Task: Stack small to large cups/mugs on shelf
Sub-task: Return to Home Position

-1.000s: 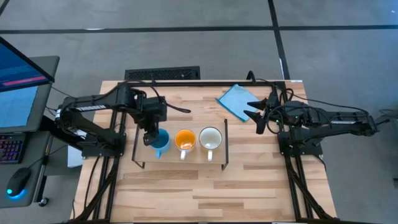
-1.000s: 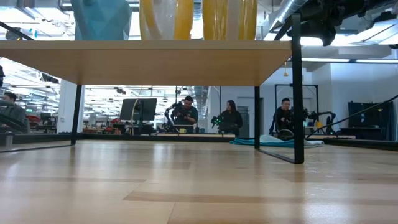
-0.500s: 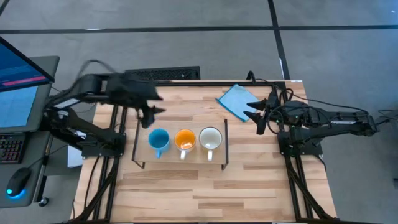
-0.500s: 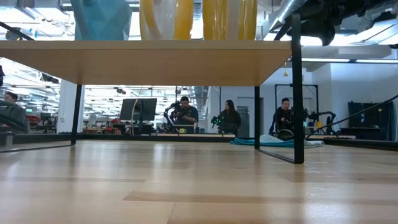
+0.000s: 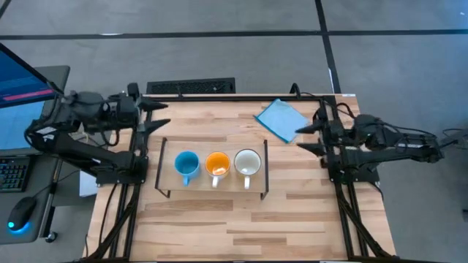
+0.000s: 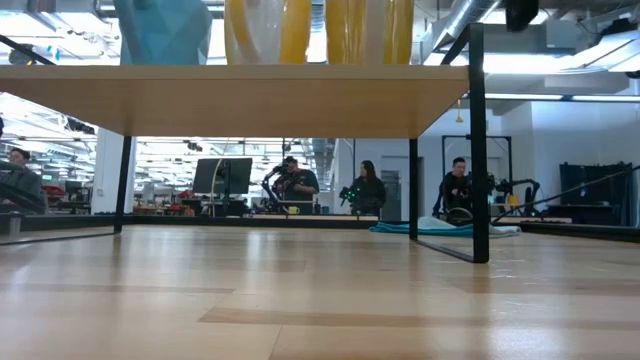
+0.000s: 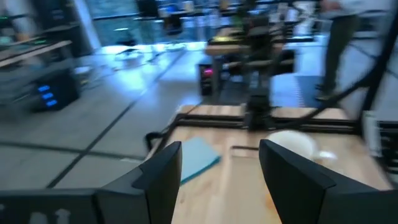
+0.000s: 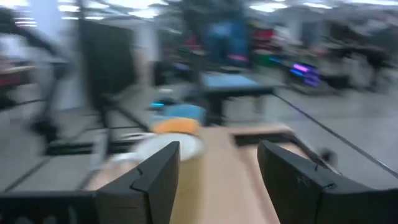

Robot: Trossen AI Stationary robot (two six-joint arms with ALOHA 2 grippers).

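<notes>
Mugs [image 5: 217,163] on shelf [image 5: 212,146]; wooden tabletop [image 5: 241,226]

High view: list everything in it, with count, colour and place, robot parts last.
small blue handled mug: one, blue, on the shelf, at the end nearest the left arm
orange handled mug: one, orange, middle of the shelf
white handled mug: one, white, on the shelf, at the end nearest the right arm
low light-wood shelf on black wire legs: one, light wood, mid-table
flat blue cloth: one, blue, far table edge on the right arm's side
light-wood tabletop: one, pale wood, centre
black keyboard: one, black, beyond the far edge
computer mouse: one, dark, beside the table on the left arm's side
left end effector: one, dark, open, at the far corner on the left arm's side
right end effector: one, dark, open, beside the cloth
</notes>
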